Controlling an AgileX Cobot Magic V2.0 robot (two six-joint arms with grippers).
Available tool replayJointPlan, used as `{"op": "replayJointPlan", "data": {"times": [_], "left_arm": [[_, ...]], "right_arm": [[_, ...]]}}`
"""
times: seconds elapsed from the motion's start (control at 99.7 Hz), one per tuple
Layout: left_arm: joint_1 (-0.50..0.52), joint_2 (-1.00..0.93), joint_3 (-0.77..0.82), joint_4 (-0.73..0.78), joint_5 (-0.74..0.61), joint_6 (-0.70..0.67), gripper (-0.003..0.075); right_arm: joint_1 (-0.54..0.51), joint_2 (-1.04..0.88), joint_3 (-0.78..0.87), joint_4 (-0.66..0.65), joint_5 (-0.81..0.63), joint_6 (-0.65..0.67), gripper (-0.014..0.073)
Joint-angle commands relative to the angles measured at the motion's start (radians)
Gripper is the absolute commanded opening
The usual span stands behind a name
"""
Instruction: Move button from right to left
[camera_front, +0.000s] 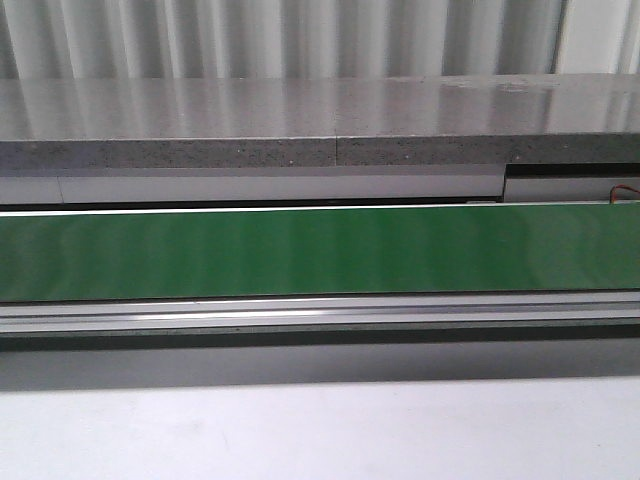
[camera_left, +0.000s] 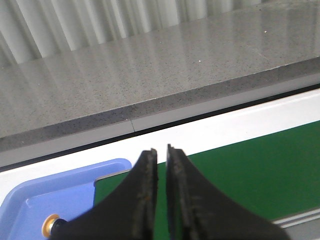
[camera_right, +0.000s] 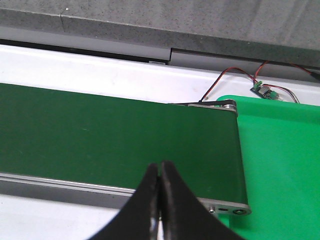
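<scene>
Front view first: nothing much for me here, just the green conveyor belt (camera_front: 320, 255) running left to right across the middle, the grey stone ledge (camera_front: 300, 125) behind it and pale table in front. No arms, no button in this shot, so I can't place anything from it

Left wrist view: the left gripper (camera_left: 161, 170) hangs over the left end of the belt, its dark fingers (camera_left: 145, 190) almost together with only a thin slit between them, and nothing in them. Down by the corner of the frame there's a blue tray (camera_left: 60, 192) and, sitting in it, a small yellow-orange round cap with a black bit next to it, which I take to be the button (camera_left: 50, 225). It's mostly cut off by the frame edge and the finger, so I can't read its long axis at all. It lies off to one side of the fingers, close by, not between them

Right wrist view: the right gripper (camera_right: 160, 172) is pinched fully together over the near edge of the belt at its right end, holding nothing. Beyond the roller is a green tray (camera_right: 280, 165) with no button showing on the part I can see, plus a little circuit board (camera_right: 265, 91) with red wires

So the left arm is the nearer one by my reckoning, and the button looks to be on the left side already
</scene>
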Motion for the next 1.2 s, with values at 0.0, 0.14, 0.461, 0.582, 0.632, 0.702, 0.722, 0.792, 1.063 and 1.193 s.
{"op": "replayJointPlan", "data": {"times": [0.0,0.14,0.461,0.582,0.632,0.702,0.722,0.792,1.063,1.193], "left_arm": [[-0.010,-0.020,0.003,-0.043,-0.055,-0.013,-0.0020],[-0.010,-0.032,0.023,-0.043,-0.057,-0.013,-0.0020],[-0.010,-0.032,0.028,-0.043,-0.054,-0.013,-0.0020],[-0.010,-0.032,0.028,-0.043,-0.067,-0.013,-0.0020],[-0.012,-0.032,0.028,-0.043,-0.067,-0.013,-0.0020],[-0.030,-0.032,0.028,-0.043,-0.070,-0.013,-0.0020],[-0.034,-0.032,0.028,-0.043,-0.070,-0.013,-0.0020],[-0.051,-0.032,0.028,-0.043,-0.068,-0.013,-0.0020],[-0.114,-0.034,0.030,0.056,-0.213,-0.182,-0.0020],[-0.158,-0.052,0.041,0.395,-0.220,-0.548,-0.0020]], "right_arm": [[-0.001,0.003,-0.028,0.026,-0.065,-0.008,-0.0068],[-0.001,0.003,-0.028,0.026,-0.065,-0.008,-0.0068],[-0.001,0.003,-0.028,0.026,-0.064,-0.008,-0.0068],[-0.001,0.003,-0.028,0.026,-0.064,-0.008,-0.0068],[-0.001,0.003,-0.028,0.026,-0.064,-0.008,-0.0068],[-0.001,0.003,-0.028,0.026,-0.064,-0.008,-0.0068],[-0.001,0.003,-0.028,0.026,-0.064,-0.008,-0.0068],[-0.001,0.003,-0.028,0.026,-0.064,-0.008,-0.0068],[-0.001,0.003,-0.028,0.026,-0.064,-0.008,-0.0068],[-0.001,0.003,-0.028,0.026,-0.064,-0.008,-0.0068]]}}
